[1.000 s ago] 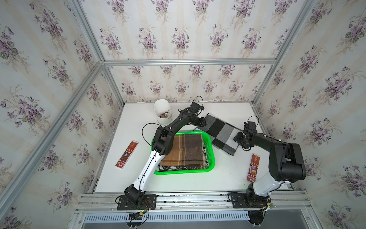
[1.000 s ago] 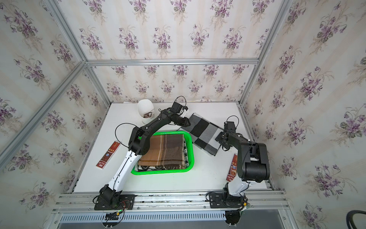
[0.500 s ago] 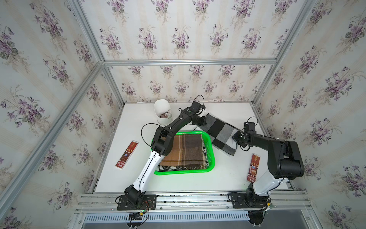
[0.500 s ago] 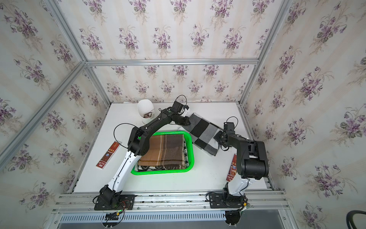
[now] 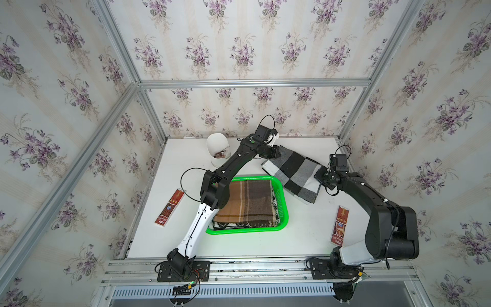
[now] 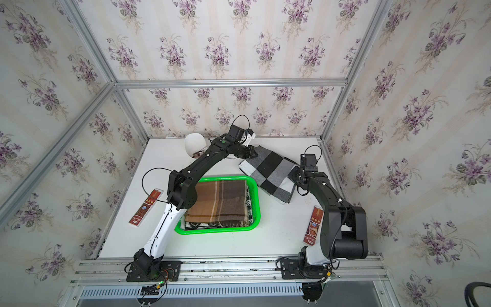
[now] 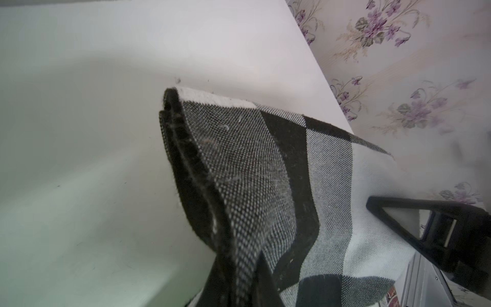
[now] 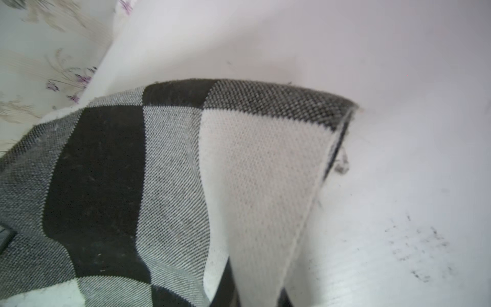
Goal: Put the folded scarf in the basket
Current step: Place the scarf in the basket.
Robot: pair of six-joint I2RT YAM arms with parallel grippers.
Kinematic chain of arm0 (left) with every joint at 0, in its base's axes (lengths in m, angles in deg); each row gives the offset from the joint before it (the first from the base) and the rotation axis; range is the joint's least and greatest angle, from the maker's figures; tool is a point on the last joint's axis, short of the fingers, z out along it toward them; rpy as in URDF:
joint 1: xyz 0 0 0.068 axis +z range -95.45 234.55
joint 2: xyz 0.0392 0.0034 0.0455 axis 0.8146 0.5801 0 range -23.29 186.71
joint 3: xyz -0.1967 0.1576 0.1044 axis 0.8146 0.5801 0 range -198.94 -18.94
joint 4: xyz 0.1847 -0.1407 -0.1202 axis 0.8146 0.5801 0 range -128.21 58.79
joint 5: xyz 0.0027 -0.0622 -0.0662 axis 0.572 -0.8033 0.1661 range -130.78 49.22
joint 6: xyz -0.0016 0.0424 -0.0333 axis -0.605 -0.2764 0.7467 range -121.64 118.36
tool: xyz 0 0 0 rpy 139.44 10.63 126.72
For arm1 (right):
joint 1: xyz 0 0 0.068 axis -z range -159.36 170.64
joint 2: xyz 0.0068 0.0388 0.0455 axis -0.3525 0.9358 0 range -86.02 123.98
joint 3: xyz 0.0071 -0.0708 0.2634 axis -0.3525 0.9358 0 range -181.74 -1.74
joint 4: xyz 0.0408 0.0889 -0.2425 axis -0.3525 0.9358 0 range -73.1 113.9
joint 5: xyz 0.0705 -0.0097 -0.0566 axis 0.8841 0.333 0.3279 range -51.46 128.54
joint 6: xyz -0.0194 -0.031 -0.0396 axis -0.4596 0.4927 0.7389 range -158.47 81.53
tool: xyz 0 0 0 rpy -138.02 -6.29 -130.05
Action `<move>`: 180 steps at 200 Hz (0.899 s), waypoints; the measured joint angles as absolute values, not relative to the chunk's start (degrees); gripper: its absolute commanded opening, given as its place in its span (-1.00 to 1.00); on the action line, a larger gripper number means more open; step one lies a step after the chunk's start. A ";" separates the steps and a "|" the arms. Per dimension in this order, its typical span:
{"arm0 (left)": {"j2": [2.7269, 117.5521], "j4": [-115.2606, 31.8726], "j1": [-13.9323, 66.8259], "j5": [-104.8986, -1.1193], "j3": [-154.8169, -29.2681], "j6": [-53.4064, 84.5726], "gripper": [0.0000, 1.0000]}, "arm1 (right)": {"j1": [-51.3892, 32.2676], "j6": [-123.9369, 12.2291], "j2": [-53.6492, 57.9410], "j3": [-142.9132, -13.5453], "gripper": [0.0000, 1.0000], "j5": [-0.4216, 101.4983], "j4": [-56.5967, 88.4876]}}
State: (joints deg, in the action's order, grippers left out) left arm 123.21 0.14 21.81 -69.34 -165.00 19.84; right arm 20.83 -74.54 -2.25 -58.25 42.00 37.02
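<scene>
Both grippers pinch the checked scarf, and it is not in the basket yet.

Close to the robot, the green basket (image 5: 247, 231) sits on the white table (image 5: 265, 247), and a brown scarf (image 5: 247, 202) fills it. Just behind it, toward the right arm's side, the folded checked scarf (image 5: 295, 170) is being lifted from the table. The right gripper (image 5: 320, 176) is squeezed tight on the scarf's right edge. Farther back, the left gripper (image 5: 277, 154) is squeezed tight on its far corner. In both wrist views the cloth bends up off the table where it is pinched. I think the grab is done and the lift has begun. Both arms need to keep going up together, carry the scarf over the green rim, set it on the brown scarf and let go. They should move at the same speed, or the fold may fall open.
</scene>
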 measured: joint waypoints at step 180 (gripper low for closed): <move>57.59 12.88 24.74 -51.76 -107.10 27.33 -1.00 | -8.50 -74.48 -6.86 -77.51 -1.00 48.43 55.77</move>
State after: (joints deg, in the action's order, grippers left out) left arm 57.59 12.88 24.74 -51.76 -107.10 27.33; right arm -8.50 -74.48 -6.86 -77.51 48.43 55.77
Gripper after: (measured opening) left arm 0.125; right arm 0.112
